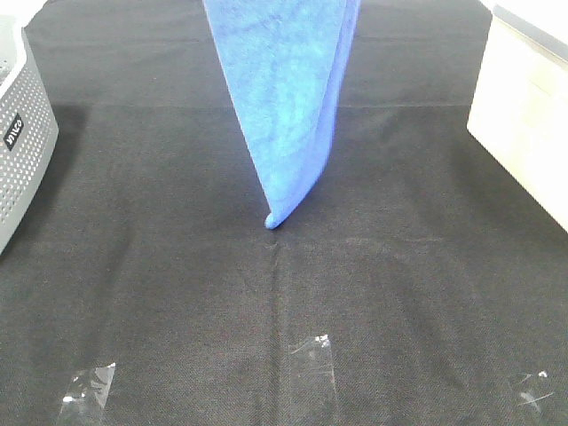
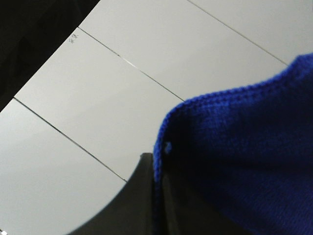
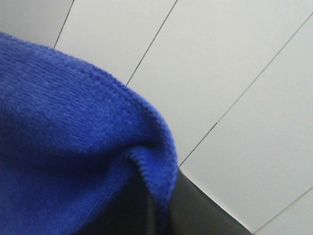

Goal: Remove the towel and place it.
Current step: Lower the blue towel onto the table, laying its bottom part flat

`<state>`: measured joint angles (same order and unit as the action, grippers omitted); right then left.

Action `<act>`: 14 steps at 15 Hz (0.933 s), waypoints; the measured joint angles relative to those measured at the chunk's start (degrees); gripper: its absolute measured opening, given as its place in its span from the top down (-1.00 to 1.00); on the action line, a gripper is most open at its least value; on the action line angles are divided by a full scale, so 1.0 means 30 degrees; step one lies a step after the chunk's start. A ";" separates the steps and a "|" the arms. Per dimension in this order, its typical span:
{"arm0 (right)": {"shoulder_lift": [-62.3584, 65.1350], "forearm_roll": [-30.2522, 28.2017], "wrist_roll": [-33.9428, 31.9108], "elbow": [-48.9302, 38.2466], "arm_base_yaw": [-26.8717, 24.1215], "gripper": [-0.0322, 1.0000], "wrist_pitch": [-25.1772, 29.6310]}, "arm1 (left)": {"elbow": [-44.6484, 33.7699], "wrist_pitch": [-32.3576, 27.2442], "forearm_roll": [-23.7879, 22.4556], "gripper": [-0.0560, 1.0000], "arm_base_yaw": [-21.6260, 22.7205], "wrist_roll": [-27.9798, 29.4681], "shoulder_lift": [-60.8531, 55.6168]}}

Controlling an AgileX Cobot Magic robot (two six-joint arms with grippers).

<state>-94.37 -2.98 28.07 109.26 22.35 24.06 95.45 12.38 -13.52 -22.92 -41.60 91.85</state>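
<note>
- The towel [image 1: 284, 98], royal blue and fuzzy, hangs folded lengthwise from above the high view, wide at the top and narrowing to a rounded tip.
- That tip sits at the middle of the black tabletop [image 1: 160, 266]; I cannot tell whether it touches the cloth or hangs just clear.
- My left pincer [image 2: 159, 200] is clamped on the towel's stitched edge, with pale ceiling panels behind it.
- My right pincer [image 3: 161, 210] is clamped on a bunched fold of the same towel, which drapes over the dark fingers.
- Neither arm shows in the high view; both hold the towel from above its frame.
- A grey perforated basket [image 1: 22, 133] stands at the tabletop's left edge and a cream box [image 1: 524, 115] at its right, both well apart from the towel.
- I judge the lifting step done and the carrying step in hand.
- Next, both arms must travel together, keeping the grip firm and the tip from dragging, toward the drop spot, possibly the basket.
</note>
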 joint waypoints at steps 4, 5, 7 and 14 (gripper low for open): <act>-0.2082 -0.0516 0.0000 0.0764 0.0000 0.92 -0.3132 | 0.0000 0.3400 0.2235 0.89 0.1929 0.0019 0.1547; -0.2082 -0.0516 0.0000 0.0764 0.0000 0.92 -0.3132 | 0.0000 0.3400 0.2235 0.89 0.1929 0.0019 0.1547; -0.2578 -0.0535 0.0000 0.1089 0.0000 0.92 -0.4068 | 0.0000 0.4030 0.2521 0.89 0.2330 0.0019 0.1948; -0.4813 -0.1012 0.0000 0.2578 -0.0859 0.92 -0.6455 | 0.0497 0.7907 0.2788 0.89 0.3591 0.0019 0.4431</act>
<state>-108.80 -6.02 28.07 117.00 19.77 4.70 96.94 36.10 -5.16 -12.15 -41.54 105.14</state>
